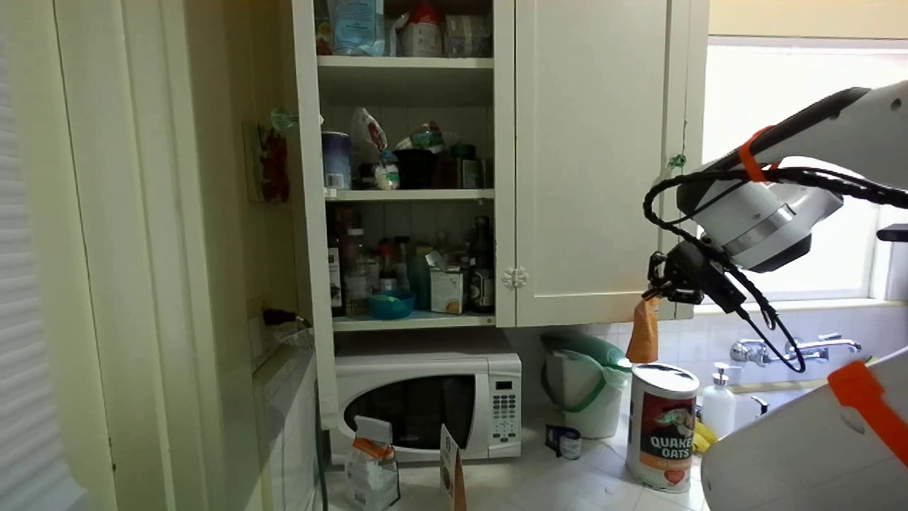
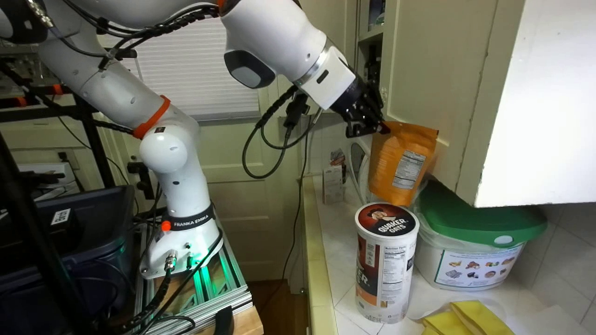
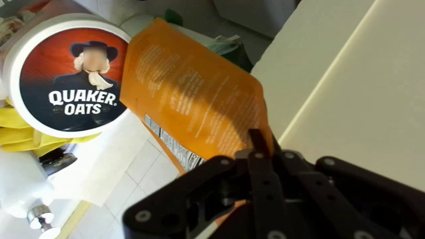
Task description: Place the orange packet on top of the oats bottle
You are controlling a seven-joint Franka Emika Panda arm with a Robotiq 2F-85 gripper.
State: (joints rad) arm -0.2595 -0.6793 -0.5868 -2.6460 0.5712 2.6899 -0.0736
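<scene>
The orange packet point(image 1: 643, 333) hangs from my gripper point(image 1: 650, 291), which is shut on its top edge; the same hold shows at the fingertips point(image 3: 264, 142) in the wrist view. The packet point(image 2: 405, 160) also shows in an exterior view, tilted a little, with a pale label on its face. The oats bottle point(image 1: 663, 429) stands upright on the counter, its lid point(image 2: 386, 219) up. The packet's lower end is just above and toward the back edge of the lid; I cannot tell whether they touch. In the wrist view the packet point(image 3: 189, 89) covers the right edge of the lid point(image 3: 69, 79).
A white cabinet door point(image 2: 433, 79) stands close beside the packet and gripper. A white tub with a green lid point(image 2: 479, 214) stands behind the bottle. A yellow cloth point(image 2: 465, 318), a soap bottle point(image 1: 718, 401) and a microwave point(image 1: 425, 397) are also on the counter.
</scene>
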